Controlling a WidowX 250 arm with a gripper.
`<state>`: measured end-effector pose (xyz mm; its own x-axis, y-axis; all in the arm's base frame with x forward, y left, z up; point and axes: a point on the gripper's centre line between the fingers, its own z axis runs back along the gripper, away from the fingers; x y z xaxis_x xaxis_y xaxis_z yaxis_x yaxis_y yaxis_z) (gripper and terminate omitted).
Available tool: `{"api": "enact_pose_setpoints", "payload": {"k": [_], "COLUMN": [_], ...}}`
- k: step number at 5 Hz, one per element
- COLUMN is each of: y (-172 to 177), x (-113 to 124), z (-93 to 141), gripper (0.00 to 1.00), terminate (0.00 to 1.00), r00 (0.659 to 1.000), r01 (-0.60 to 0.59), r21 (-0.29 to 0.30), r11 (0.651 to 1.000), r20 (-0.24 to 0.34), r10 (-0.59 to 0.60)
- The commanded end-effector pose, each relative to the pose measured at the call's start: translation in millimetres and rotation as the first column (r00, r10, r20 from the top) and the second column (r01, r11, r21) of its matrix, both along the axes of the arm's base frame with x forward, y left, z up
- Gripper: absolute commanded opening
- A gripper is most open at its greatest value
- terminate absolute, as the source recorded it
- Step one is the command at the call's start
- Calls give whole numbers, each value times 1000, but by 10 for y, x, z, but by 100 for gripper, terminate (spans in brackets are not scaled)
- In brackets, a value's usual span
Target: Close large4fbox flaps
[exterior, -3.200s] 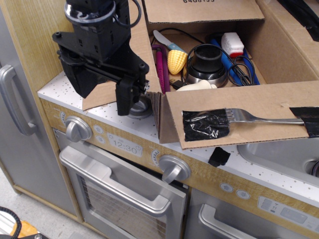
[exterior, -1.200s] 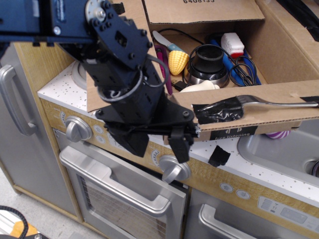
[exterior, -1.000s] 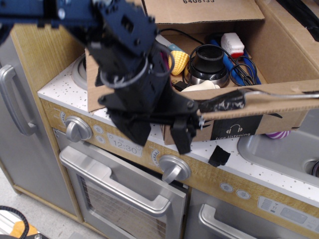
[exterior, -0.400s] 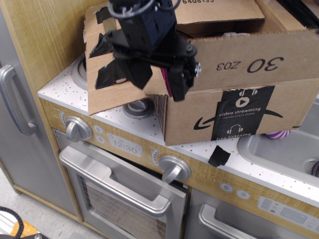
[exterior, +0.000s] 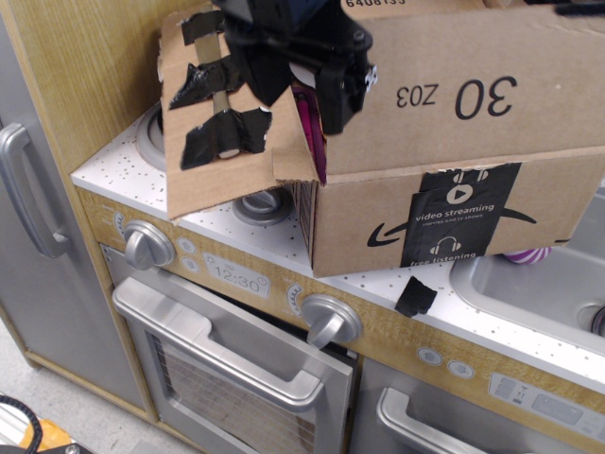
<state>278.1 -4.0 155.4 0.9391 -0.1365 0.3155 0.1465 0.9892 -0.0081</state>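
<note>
- so the long brown cardboard flap with "30 Z03" printed on it (exterior: 473, 99) went from lying flat outward (fork taped on its inner face showing) a few seconds back to standing up and tipping in over the opening. you only see its outer face now, the stuff inside is mostly hidden
- the big brown corrugated cardboard box (exterior: 444, 222) hasn't budged, sits on the white speckled counter (exterior: 113, 165) of the toy kitchen, "video streaming" print facing us
- the black robot hand (exterior: 326, 71) has moved up with the flap and is at its left end, near the top edge. can't tell if it's clenched or loose, fingers are just a dark blob here
- my read: one long flap mostly done, needs pushing flat
- the short side flap with black tape patches (exterior: 213, 123) sticks out to the left, not folded. could foul the long flap at that corner
- the far flap (exterior: 397, 8) is barely visible, can't judge it
- around: silver stove knob (exterior: 329, 320), oven handle (exterior: 227, 355), sink (exterior: 529, 284) to the right, a black scrap (exterior: 414, 297) on the counter edge
</note>
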Motion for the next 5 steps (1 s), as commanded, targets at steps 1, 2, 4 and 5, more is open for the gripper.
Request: {"api": "enact_pose_setpoints", "payload": {"k": [1, 2, 4, 5], "y": [97, 129, 103, 27], "x": [234, 315, 336, 277], "z": [-80, -243, -449, -389], "gripper": [100, 100, 100, 100], "terminate": [0, 0, 0, 100], "r00": [1000, 999, 997, 997], "r01": [-6, -39, -75, -52], "r21": [70, 131, 187, 137], "r11": [998, 991, 980, 989], "r20": [10, 21, 47, -50], "r10": [5, 37, 67, 59]}}
